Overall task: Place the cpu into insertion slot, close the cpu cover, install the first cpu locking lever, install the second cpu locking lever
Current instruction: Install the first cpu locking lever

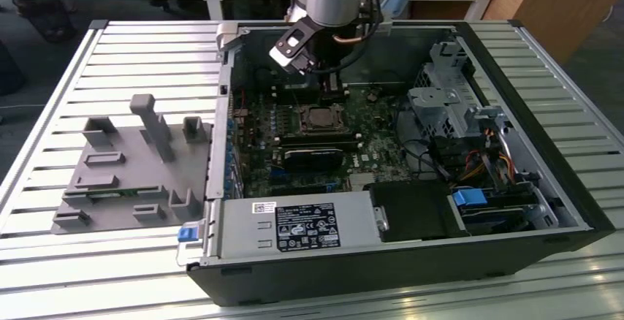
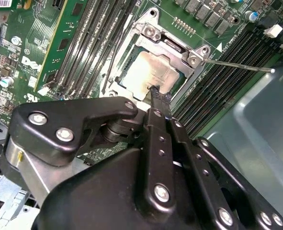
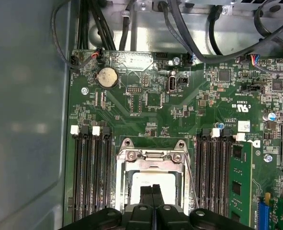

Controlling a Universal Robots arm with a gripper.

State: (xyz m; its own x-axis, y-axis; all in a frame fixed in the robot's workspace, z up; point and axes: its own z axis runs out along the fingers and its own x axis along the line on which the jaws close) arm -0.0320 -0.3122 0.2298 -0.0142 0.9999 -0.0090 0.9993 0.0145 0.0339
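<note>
Sitting in its slot [image 3: 128, 178] on the motherboard [image 2: 26, 57], the cpu [image 2: 153, 72] is placed, and the cover [image 2: 172, 45] lies flat around it, its window showing the chip's top. One lever [image 2: 237, 64], a thin rod, juts free past the cover's corner, so locking seems left to do; the other lever's state cannot be told. The gripper [image 3: 152, 191] hangs just over the cover's edge, fingers pressed together on nothing. The open case [image 1: 575, 210] holds the motherboard, drive cages [image 1: 443, 112] and cables [image 1: 487, 163]. A grey fixture [image 1: 107, 181] sits beside the case on the slatted table [image 1: 58, 276].
</note>
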